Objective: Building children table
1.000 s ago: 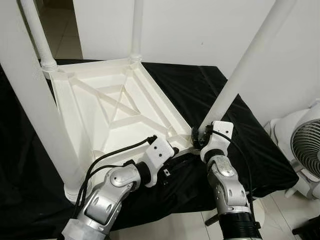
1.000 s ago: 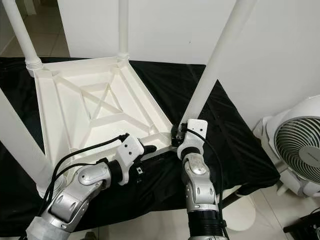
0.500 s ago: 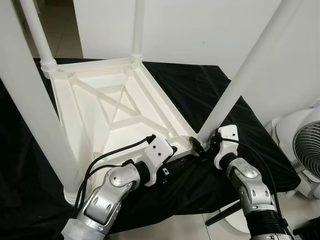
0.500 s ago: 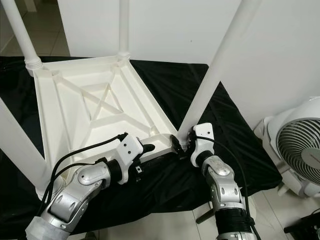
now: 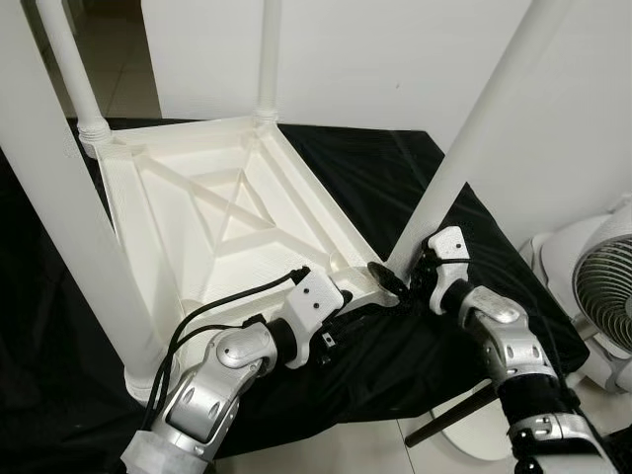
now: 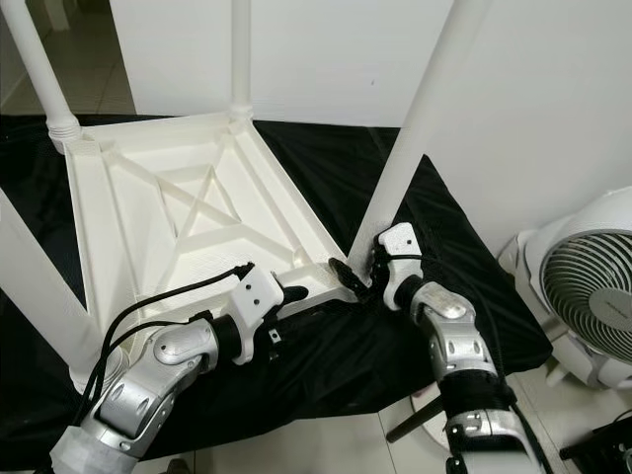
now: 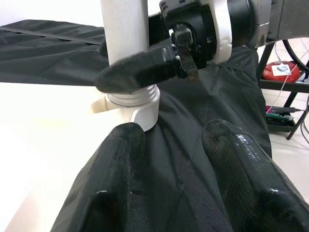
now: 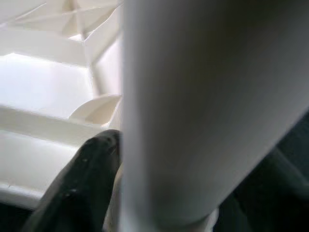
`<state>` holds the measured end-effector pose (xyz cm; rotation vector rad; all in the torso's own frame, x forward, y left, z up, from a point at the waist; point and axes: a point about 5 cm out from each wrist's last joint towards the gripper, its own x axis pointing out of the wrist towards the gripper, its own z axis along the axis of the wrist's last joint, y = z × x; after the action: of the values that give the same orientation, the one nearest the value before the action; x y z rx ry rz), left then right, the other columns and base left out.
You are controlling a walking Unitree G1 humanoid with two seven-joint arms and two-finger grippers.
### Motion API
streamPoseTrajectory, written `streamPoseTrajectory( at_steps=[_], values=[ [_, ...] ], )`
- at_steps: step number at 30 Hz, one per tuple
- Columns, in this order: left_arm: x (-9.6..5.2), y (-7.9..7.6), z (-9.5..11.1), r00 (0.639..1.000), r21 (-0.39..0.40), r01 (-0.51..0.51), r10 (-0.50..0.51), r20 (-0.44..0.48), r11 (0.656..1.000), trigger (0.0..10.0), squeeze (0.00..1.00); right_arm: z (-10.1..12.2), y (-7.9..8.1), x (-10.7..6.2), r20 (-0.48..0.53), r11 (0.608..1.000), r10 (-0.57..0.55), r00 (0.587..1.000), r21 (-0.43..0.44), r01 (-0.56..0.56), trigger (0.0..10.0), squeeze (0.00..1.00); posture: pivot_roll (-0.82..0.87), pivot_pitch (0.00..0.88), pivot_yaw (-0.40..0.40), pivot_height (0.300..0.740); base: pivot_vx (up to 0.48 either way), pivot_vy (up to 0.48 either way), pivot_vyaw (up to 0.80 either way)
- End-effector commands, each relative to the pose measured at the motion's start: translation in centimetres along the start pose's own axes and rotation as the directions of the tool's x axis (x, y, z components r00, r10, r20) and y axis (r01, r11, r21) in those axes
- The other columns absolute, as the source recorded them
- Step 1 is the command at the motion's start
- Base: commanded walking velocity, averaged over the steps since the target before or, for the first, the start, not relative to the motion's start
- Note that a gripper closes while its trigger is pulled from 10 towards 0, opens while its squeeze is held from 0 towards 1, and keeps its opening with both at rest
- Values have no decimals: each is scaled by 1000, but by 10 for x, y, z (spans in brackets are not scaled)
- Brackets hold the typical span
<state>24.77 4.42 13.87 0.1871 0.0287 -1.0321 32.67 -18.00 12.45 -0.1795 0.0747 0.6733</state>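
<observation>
Right gripper clasps the near-right leg of the upturned white plastic children's table at its socket.

The white ribbed plastic tabletop (image 5: 212, 232) lies upside down on a black cloth (image 5: 395, 188) so that its corner sockets face up, and four white tubular legs stand from them. The right gripper (image 6: 357, 276) holds the base of the near-right white tubular leg (image 5: 474, 138) just above the threaded collar, one black finger (image 7: 137, 71) wrapped across it, probably to turn or seat it in the socket. The left gripper (image 7: 176, 159) hovers with fingers spread apart, holding nothing, above the cloth just beside that corner, likely to brace the top. A white electric fan (image 6: 588, 296) stands on the floor to the right.
</observation>
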Motion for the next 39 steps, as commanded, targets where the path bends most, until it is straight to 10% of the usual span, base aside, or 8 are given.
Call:
streamPoseTrajectory(
  at_steps=[1, 14, 16, 27, 36, 39],
  values=[
    [1, -2, -2, 1000, 1, 3, -3, -11, 1000, 10000, 0, -4, 2, 2, -43, 999, 50, 998, -17, -51, 0, 0, 124, 0, -116, 740, 0, 0, 0],
    [0, -1, -1, 1000, -6, -11, 11, -10, 1000, 10000, 0, -12, -1, -1, -38, 997, 70, 997, 26, -69, 0, 0, 118, 0, -116, 740, 0, 0, 0],
    [0, 0, -1, 1000, -5, -8, 8, -10, 1000, 10000, 0, -15, -6, -1, -59, 1000, -1, 998, 28, 3, 10000, 0, 113, 0, -112, 740, 0, 0, 0],
    [0, -1, -1, 1000, -11, -4, 4, -10, 1000, 10000, 0, -19, -15, 0, -98, 950, -306, 947, 38, 311, 10000, 0, 105, 0, -101, 740, 0, 0, 0],
    [-3, -1, -2, 1000, -14, -4, 4, -16, 1000, 10000, 0, -15, 9, 9, -79, 865, -481, 873, 123, 487, 10000, 0, 103, 0, -95, 740, 0, 0, 0],
    [-2, -3, -2, 1000, -19, -3, 3, -16, 1000, 10000, 0, -15, 25, 13, -91, 757, -627, 774, 164, 633, 10000, 0, 103, 0, -94, 740, 0, 0, 0]
  ],
)
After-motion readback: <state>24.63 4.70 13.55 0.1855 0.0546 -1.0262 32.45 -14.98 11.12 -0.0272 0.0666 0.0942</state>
